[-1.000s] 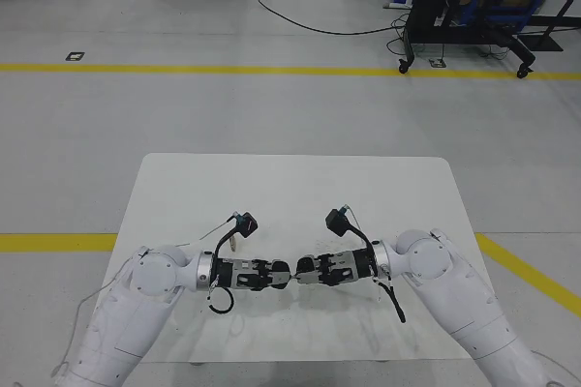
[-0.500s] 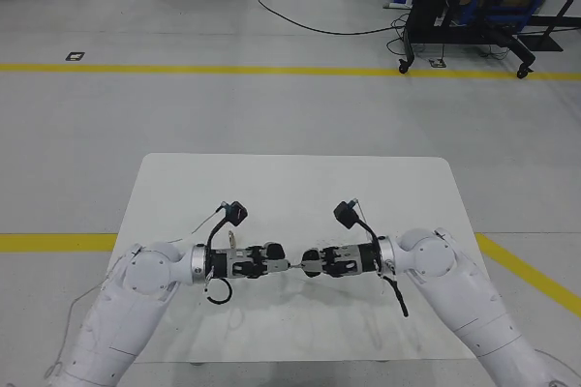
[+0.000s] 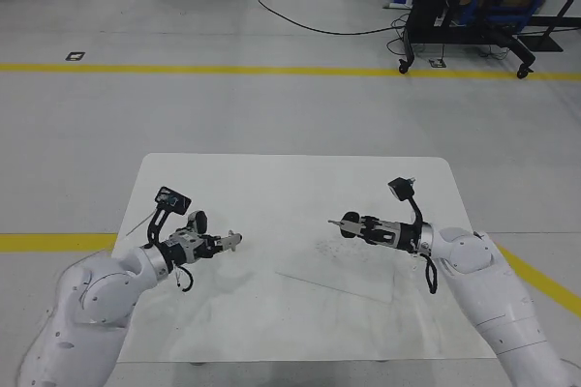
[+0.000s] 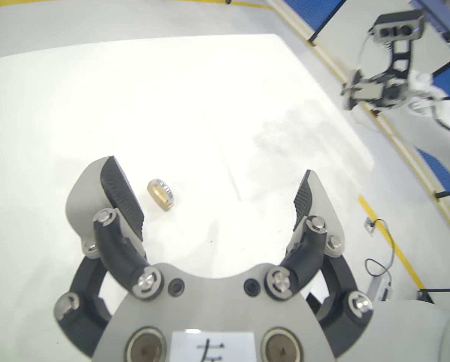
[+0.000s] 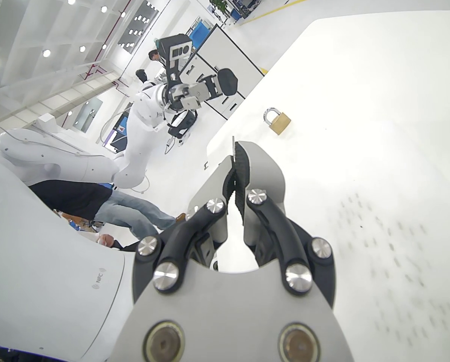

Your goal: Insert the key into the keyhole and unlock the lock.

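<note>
Over the table's left side, close to the robot, hangs the left gripper. Its fingers are spread wide with nothing between them. On the tabletop below it lies the lock, a small brass padlock with a silver shackle. It sits flat on its side, and in the left wrist view it appears just beside one finger pad and does not touch it. Whether the shackle is latched cannot be told.

Across a bare stretch of table, over the right-hand part, is the right gripper, pointing toward the left one and well apart from it. Its fingers are pressed together on the key. Only a thin toothed edge of the key pokes out past the tips. From that wrist the lock shows farther off on the white surface, well apart from the key. The left gripper shows beyond it, raised above the table.

Faint scuff marks dot the tabletop between the two arms.

Past the table's far edge a yellow line runs across the grey floor. Beyond that stands a dark wheeled cart with a black cable trailing beside it.
</note>
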